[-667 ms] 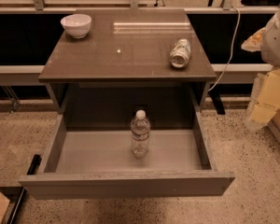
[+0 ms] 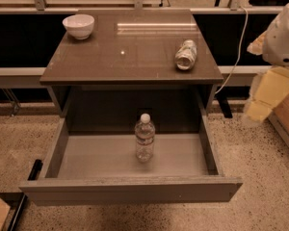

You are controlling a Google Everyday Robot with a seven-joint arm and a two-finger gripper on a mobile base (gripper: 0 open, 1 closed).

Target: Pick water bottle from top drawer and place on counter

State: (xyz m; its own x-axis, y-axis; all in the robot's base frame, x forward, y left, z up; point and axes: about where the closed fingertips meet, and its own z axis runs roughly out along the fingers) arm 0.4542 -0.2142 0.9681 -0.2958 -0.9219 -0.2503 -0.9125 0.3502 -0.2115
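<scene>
The water bottle [image 2: 144, 139] stands upright in the middle of the open top drawer [image 2: 130, 189], white cap up. The drawer is pulled out toward me below the counter [image 2: 130, 52]. My gripper [image 2: 266, 96], with pale yellow fingers under a white arm, hangs at the right edge of the view. It is to the right of the cabinet, above the floor and well apart from the bottle.
A white bowl [image 2: 78, 25] sits at the counter's back left. A silvery drink can [image 2: 186, 55] lies on its side at the counter's right. A white cable [image 2: 236, 42] hangs behind the cabinet on the right. A wooden box [image 2: 288, 117] stands on the floor at far right.
My gripper has shifted slightly left and up at the right edge. The bottle and drawer have not moved.
</scene>
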